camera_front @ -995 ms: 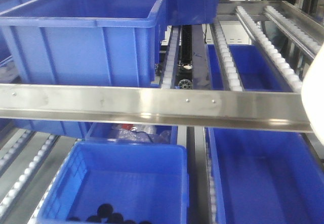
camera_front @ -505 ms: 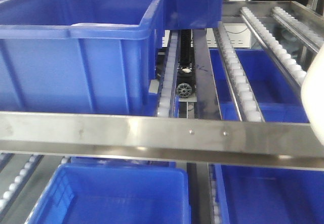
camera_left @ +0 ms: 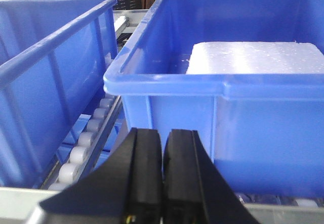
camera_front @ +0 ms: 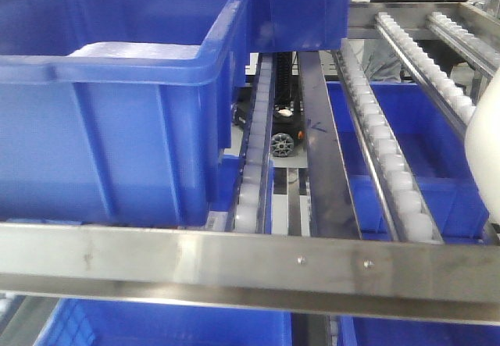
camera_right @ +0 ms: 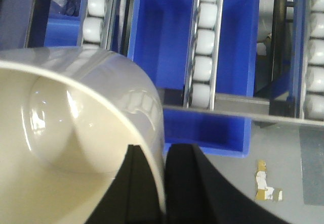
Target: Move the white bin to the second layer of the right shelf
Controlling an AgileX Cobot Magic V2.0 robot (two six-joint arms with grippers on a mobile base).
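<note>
So the right gripper is pinching the white bin by its rim. The right shelf second layer lies just left of the bin. The left gripper is closed on nothing.

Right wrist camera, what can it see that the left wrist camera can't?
Only the right wrist view shows the white bin, its rim pinched in the right claw, and the grey floor underneath. Only the left wrist view shows the left claw, shut on nothing, and a white block lying inside a blue crate. Both show white rollers and blue crates.
</note>
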